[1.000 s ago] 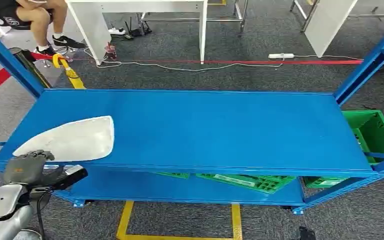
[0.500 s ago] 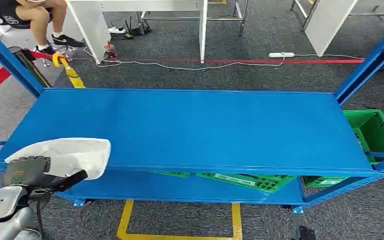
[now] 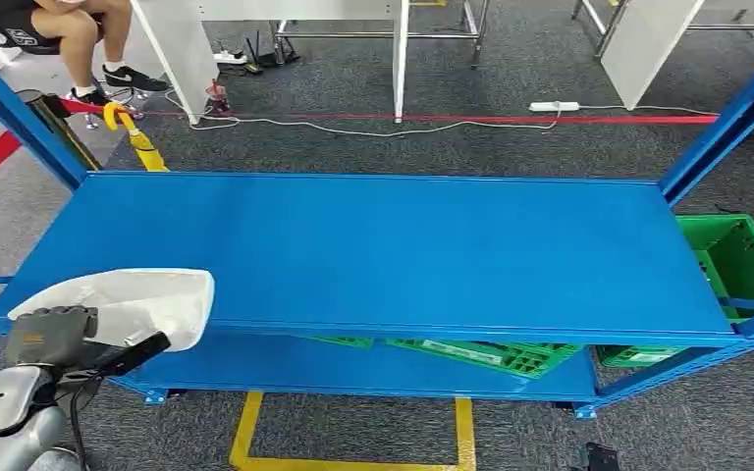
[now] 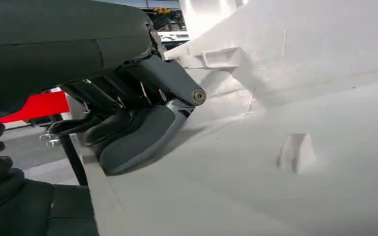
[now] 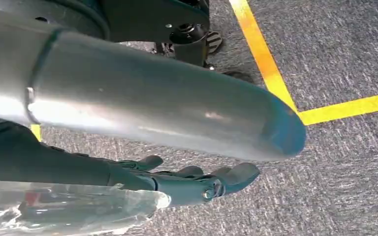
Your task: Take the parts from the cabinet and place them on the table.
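Note:
A large white moulded part (image 3: 147, 299) hangs over the front left edge of the blue shelf (image 3: 403, 255). My left hand (image 3: 54, 329) grips its near end from below the shelf edge. In the left wrist view the dark fingers (image 4: 138, 132) press on the part's white ribbed surface (image 4: 285, 152). My right hand (image 5: 192, 184) hangs beside my body above the grey carpet, fingers loosely stretched out and holding nothing.
Green crates (image 3: 481, 355) lie under the shelf, and another (image 3: 736, 260) stands at the right end. Blue uprights (image 3: 20, 118) frame both ends. Yellow floor tape (image 3: 245, 432) runs in front. A person (image 3: 59, 25) sits far left beside white table legs (image 3: 182, 54).
The white part has slid off the shelf top toward me and now overhangs the front left edge, carried by my left hand. In the last half second it barely moved.

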`<move>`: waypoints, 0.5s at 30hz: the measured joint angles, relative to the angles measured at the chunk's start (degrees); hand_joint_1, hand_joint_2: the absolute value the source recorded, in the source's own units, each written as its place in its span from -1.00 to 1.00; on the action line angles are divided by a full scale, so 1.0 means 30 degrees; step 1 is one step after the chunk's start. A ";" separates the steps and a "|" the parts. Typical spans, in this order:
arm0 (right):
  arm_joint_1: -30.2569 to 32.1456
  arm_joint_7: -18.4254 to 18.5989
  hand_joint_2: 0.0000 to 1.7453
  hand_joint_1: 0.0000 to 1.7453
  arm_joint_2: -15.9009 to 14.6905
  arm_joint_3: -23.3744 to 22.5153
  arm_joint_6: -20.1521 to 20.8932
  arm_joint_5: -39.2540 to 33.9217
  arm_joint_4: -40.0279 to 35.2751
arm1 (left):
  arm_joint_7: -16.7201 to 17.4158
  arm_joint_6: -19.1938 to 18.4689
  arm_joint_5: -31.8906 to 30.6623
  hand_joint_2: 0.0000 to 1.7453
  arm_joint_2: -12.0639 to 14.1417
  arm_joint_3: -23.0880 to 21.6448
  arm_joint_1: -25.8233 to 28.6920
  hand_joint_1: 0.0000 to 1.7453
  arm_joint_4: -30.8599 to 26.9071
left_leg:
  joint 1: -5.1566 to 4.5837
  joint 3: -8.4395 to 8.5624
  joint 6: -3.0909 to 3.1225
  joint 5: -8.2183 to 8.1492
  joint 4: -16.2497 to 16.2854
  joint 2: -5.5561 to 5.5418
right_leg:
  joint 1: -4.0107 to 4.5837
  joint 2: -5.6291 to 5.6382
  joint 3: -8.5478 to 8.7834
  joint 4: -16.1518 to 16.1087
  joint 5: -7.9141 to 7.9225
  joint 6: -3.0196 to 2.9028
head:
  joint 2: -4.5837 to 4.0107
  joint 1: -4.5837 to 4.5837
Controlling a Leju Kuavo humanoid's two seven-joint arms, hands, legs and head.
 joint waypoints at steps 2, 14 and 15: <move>-0.0008 0.0000 -1.00 -1.00 0.0000 -0.0007 -0.0022 0.0037 0.0000 | -0.0264 0.0169 0.0352 1.00 -0.0051 0.0043 0.0003 1.00 0.0022 | 0.0000 -0.0006 -0.0001 0.0003 0.0000 -0.0001 | 0.0000 0.0000 -0.0009 0.0000 0.0000 0.0001 | 0.0000 -0.0007; -0.0094 -0.0051 -1.00 -1.00 0.0000 -0.0131 -0.0102 0.0175 0.0000 | -0.1793 0.1195 0.2843 1.00 -0.0627 0.0605 0.0175 1.00 0.0051 | -0.0009 -0.0045 -0.0001 0.0040 0.0001 -0.0052 | -0.0010 -0.0039 -0.0039 -0.0002 0.0017 0.0012 | 0.0000 0.0000; -0.0095 -0.0058 -1.00 -1.00 0.0007 -0.0139 -0.0102 0.0175 0.0000 | -0.1815 0.1042 0.3105 1.00 -0.0663 0.0641 0.0173 1.00 0.0051 | -0.0009 -0.0046 -0.0001 0.0042 0.0001 -0.0054 | -0.0010 -0.0039 -0.0047 -0.0003 0.0024 0.0018 | 0.0000 -0.0007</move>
